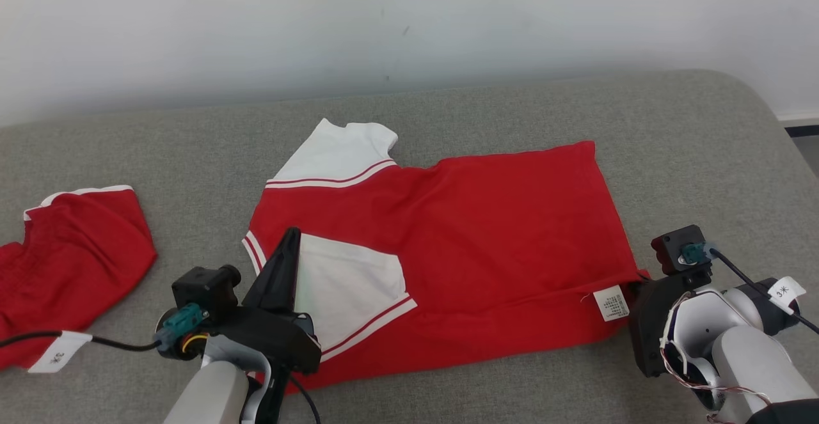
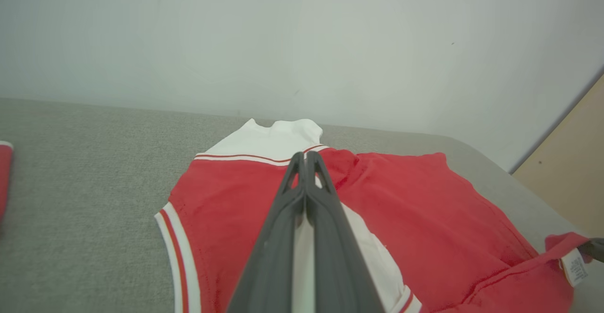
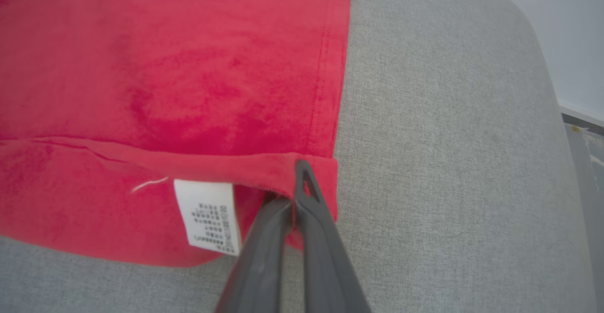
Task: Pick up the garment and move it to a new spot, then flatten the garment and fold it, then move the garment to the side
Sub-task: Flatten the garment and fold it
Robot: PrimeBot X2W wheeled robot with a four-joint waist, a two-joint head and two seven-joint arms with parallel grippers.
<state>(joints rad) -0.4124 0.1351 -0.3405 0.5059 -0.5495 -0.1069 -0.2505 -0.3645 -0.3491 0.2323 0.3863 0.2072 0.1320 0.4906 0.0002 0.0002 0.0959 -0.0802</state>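
The garment, a red shirt with white sleeves and red-and-white trim, lies spread on the grey padded surface, its near edge folded over. My left gripper is shut at the corner of the white sleeve lying on the fold; in the left wrist view its tips meet over the garment. My right gripper is shut on the folded hem corner at the right, beside the white care label. The right wrist view shows the red garment pinched in that gripper, next to the label.
A second red garment with white trim lies crumpled at the far left. A pale wall runs along the back edge. The surface rounds off at the right, with floor beyond. A beige panel stands at the right in the left wrist view.
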